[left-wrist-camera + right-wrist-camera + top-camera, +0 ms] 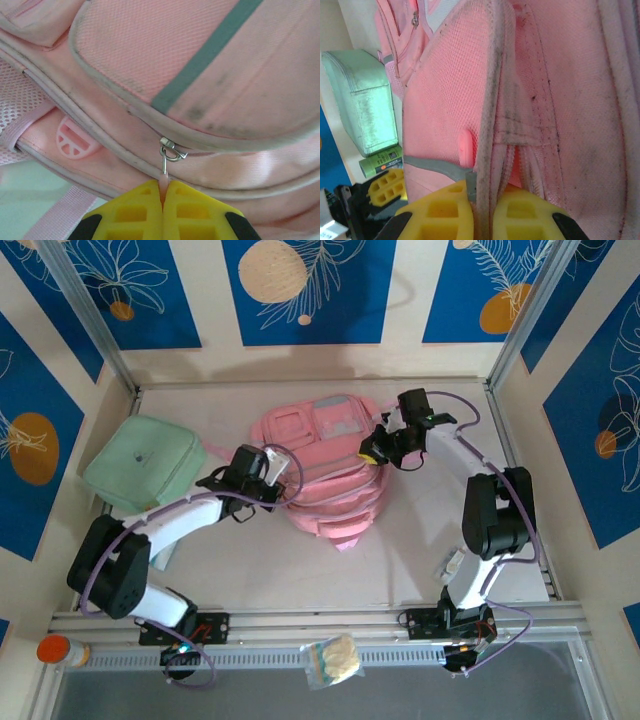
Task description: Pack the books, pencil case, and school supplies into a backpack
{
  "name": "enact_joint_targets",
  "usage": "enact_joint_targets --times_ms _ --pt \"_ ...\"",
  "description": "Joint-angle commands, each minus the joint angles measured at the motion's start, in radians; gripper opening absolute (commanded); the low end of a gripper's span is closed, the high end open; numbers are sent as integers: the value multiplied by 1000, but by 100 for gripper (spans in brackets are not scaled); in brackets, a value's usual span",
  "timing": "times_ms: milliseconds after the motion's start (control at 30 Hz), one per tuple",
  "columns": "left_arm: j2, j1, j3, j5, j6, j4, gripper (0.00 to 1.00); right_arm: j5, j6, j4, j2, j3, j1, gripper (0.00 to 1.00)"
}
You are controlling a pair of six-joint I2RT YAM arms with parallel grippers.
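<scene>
Currently, the backpack [320, 475] lies at the centre of the surface [400, 550] in the top view, with one claw at each side edge. The left claw [163, 212] is closed, its yellow fingers pressed together on the pink pull tab [163, 181] attached to the metal slider [169, 149]. Only the end of the tab sits between the fingers. The right claw [482, 215] is clamped on a piped seam [487, 125] of the backpack, at the bottom centre of its wrist view, probably as an anchor. Four failures are likely from this state. First, the tab may slip out of the left claw, because the grip is shallow and the tab is soft and narrow. Second, the slider may jam where the track curves under the piping, if the pull runs off the track line or loose fabric is drawn into the teeth. Third, if the right claw loses the seam, nothing opposes the pull, so the whole backpack would slide toward the left of the frame instead of unzipping, and could press against the mint pouch [140, 465] there. Fourth, too much force against a stuck slider may bend its thin wire link. Keep the pull in line with the track and the anchor firm.
</scene>
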Motion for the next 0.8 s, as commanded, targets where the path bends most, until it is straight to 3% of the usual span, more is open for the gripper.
enact_joint_targets --times_ms 0,167,300,333,367,467,667,767 --pt "33 27 28 -59 53 21 0 11 -78 -10 22 60 -22 0" --pt "22 19 26 51 -41 61 0 19 -108 -7 68 133 -17 0" --pt "33 -10 42 68 -106 79 0 58 -109 -40 91 194 -24 4" --pt "38 -10 43 73 -124 82 1 56 -107 -46 89 199 -25 11" --pt "37 -10 41 75 -135 83 10 63 -107 -55 81 195 -25 22" --pt "19 -10 41 68 -157 36 22 103 -113 -93 47 160 -30 46" --pt "-122 -27 -47 144 -317 34 55 199 -62 -98 -152 -38 -55 73" --pt "-165 -76 -90 139 -434 56 62 322 -9 -134 -278 -146 -59 85"
